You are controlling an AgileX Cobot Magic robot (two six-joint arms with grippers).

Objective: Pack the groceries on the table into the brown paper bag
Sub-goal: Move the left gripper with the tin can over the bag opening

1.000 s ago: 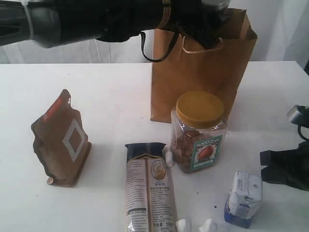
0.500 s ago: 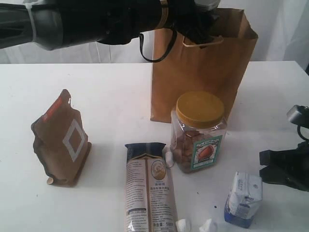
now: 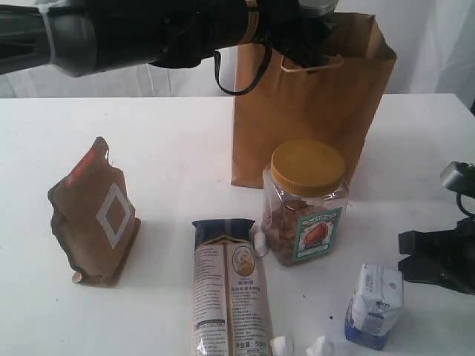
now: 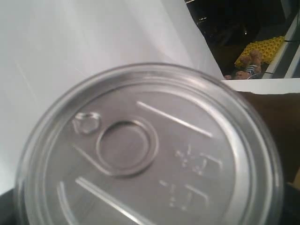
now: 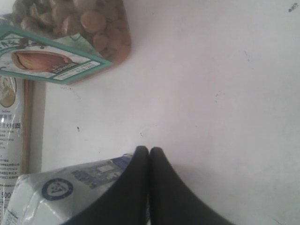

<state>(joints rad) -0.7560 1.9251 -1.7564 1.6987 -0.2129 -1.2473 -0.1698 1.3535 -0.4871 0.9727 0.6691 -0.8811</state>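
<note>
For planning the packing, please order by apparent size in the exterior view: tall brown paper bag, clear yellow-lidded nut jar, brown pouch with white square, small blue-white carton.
1. Brown paper bag.
2. Brown pouch with white square and yellow-lidded nut jar look alike; unranked.
3. Small blue-white carton.

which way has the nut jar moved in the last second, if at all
No. The nut jar stands where it did, in front of the paper bag and beside the top of the noodle packet.
</note>
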